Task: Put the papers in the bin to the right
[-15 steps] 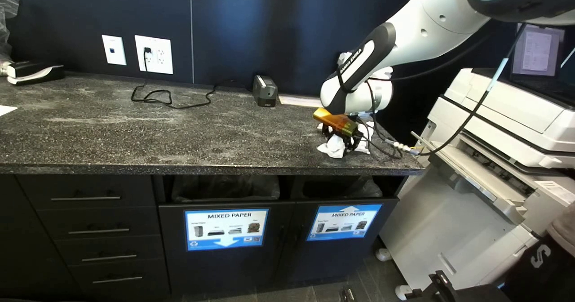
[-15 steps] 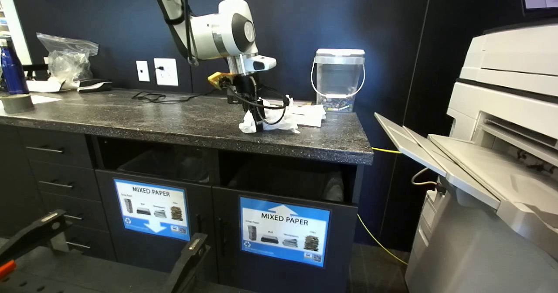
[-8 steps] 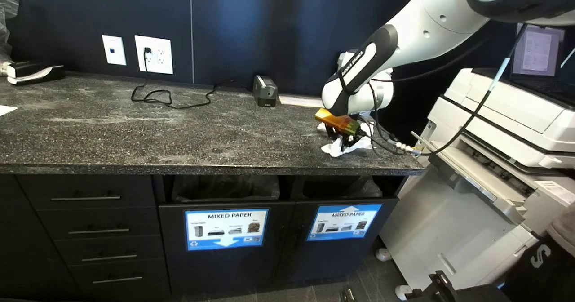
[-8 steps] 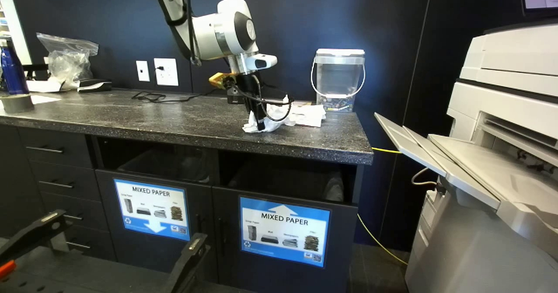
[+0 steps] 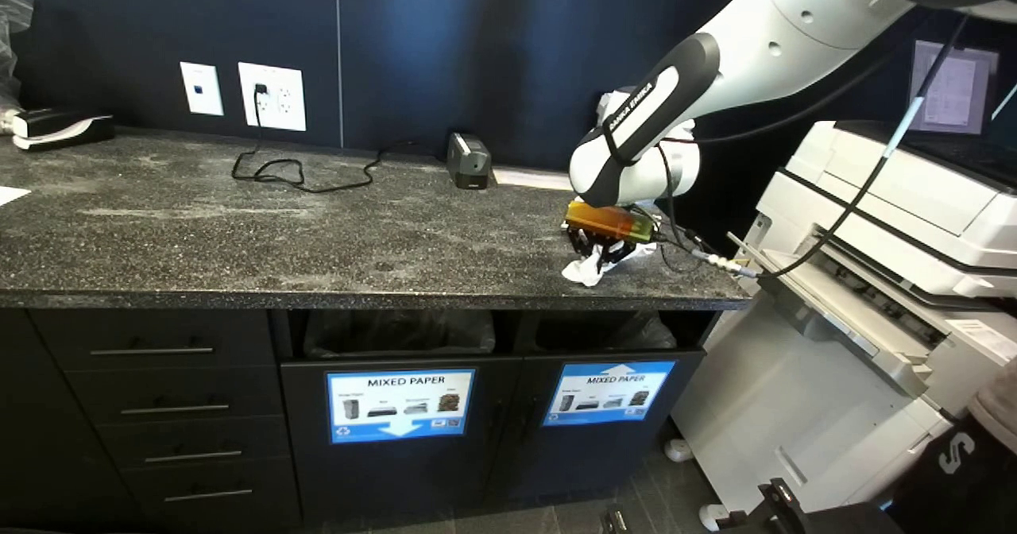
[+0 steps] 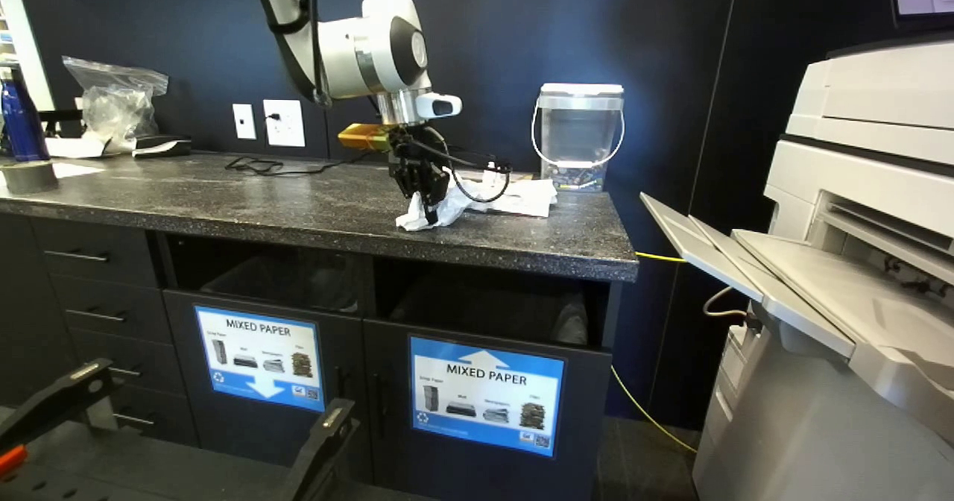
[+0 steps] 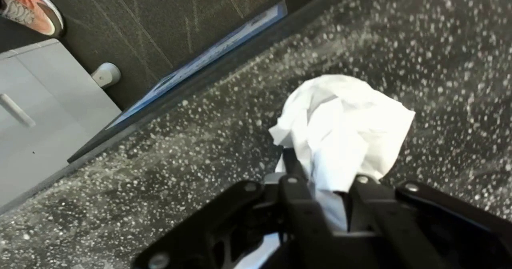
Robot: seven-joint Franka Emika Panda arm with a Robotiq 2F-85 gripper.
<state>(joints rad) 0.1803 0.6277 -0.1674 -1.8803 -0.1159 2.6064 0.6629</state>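
A crumpled white paper wad (image 7: 352,117) is pinched between the black fingers of my gripper (image 6: 430,209), low over the right part of the speckled counter. In the wrist view its bulk fans out beyond the jaws and a fold runs down between them; one fingertip is covered by it. Its lower part appears to touch the counter. Behind it in an exterior view lies more white paper (image 6: 531,197), partly covered by the arm's cable. The bin to the right (image 6: 488,335) is the dark slot under the counter, below and in front of the gripper, with a blue-and-white label beneath.
A similar slot (image 5: 401,353) with a liner lies to the left. A clear lidded bucket (image 6: 581,124) stands behind the papers. A grey printer (image 6: 812,277) is off the counter's right end. A dark pencil sharpener (image 5: 469,162) and its cord sit by the wall.
The fingers have closed around the paper and gathered it in. The gripper has turned about its axis.
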